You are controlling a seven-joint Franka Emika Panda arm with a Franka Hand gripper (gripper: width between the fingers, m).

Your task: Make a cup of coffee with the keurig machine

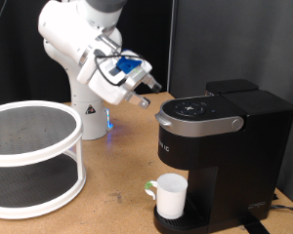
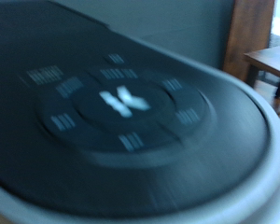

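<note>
Brown wooden table (image 1: 117, 166), black curtain (image 1: 205, 39) behind at the exterior view's left, grey wall at its right. Coffee maker (image 1: 220, 156) stood at the exterior view's right, lid shut, round control panel (image 1: 195, 108) on top. White mug (image 1: 171, 195) sat on the base under the spout, handle toward the exterior view's left. Two-tier white round rack (image 1: 29, 156) at the exterior view's left, dark mesh shelves. White arm base (image 1: 88, 107) near the back, small blue light (image 1: 109, 122) at its foot. Gripper (image 1: 144, 96) hung just beside the lid's left edge in the exterior view, slightly above it — fingers open with a clear gap, nothing seen between them. Wrist view blurred: filled by the control panel (image 2: 121, 103), white K mark in the centre, ring of pale button labels unreadable — wooden furniture (image 2: 261, 56) and grey wall (image 2: 168, 23) beyond.
</note>
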